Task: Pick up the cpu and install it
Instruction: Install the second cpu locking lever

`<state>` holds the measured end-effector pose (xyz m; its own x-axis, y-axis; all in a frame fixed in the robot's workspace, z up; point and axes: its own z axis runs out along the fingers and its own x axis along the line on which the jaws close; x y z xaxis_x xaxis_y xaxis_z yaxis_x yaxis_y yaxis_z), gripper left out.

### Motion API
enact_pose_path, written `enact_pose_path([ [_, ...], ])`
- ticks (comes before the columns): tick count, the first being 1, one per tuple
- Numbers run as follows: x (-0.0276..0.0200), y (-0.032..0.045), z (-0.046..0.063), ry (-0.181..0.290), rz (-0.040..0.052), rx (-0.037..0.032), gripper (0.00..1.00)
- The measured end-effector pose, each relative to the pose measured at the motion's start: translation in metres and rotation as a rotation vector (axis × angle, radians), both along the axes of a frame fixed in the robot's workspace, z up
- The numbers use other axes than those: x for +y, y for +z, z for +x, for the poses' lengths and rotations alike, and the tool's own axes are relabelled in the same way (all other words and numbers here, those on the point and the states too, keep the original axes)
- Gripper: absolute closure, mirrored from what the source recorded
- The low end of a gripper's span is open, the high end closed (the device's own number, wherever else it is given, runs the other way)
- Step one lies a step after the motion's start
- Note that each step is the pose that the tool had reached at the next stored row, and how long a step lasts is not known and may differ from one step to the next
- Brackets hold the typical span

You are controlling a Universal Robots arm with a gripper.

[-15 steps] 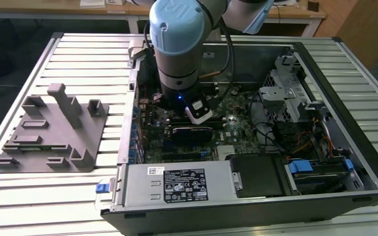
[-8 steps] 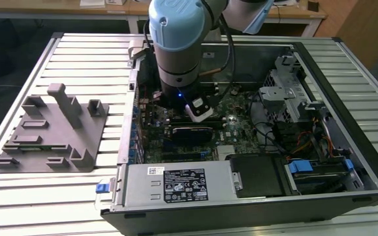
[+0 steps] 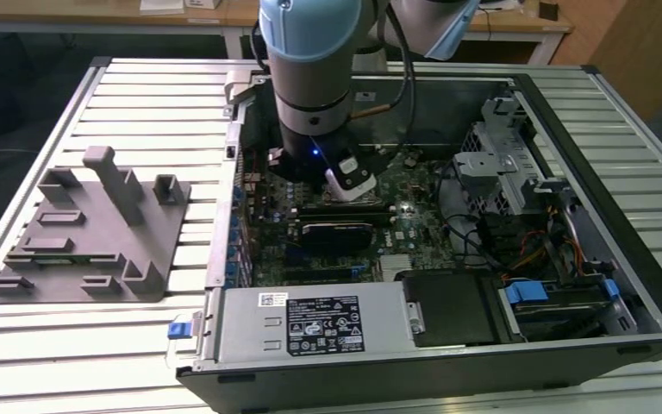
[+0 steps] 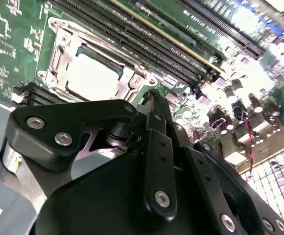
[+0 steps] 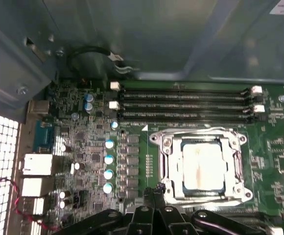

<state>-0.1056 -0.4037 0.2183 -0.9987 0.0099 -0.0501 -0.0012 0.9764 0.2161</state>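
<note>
Cpu (image 5: 203, 165) sits seated inside motherboard socket (image 5: 167, 166).

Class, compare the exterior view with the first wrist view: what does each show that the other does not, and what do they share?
Exterior view alone: the grey fixture block on the slatted table, the arm, and the power supply with its label. First wrist view alone: the cpu sitting in its socket frame, and the pincer close beside that frame. Shared: the green motherboard inside the open computer case.

Arm (image 3: 314, 78) lowered into open computer case (image 3: 607, 259), grey fixture block (image 3: 84, 233) beside
</note>
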Motion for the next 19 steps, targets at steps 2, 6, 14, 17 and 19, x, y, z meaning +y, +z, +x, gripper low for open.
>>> enact_pose_path([
  [2,0.0004,0.001,0.001,-0.006,-0.0282,-0.0001,0.89],
  [6,0.0015,0.0012,0.008,-0.013,-0.0631,0.0,0.89],
  [14,0.0103,0.0011,0.024,-0.016,-0.088,-0.0001,0.89],
  [17,0.0154,0.0012,0.028,-0.015,-0.101,-0.0001,0.89],
  [19,0.0181,0.0011,0.031,-0.016,-0.1089,-0.0003,0.89],
])
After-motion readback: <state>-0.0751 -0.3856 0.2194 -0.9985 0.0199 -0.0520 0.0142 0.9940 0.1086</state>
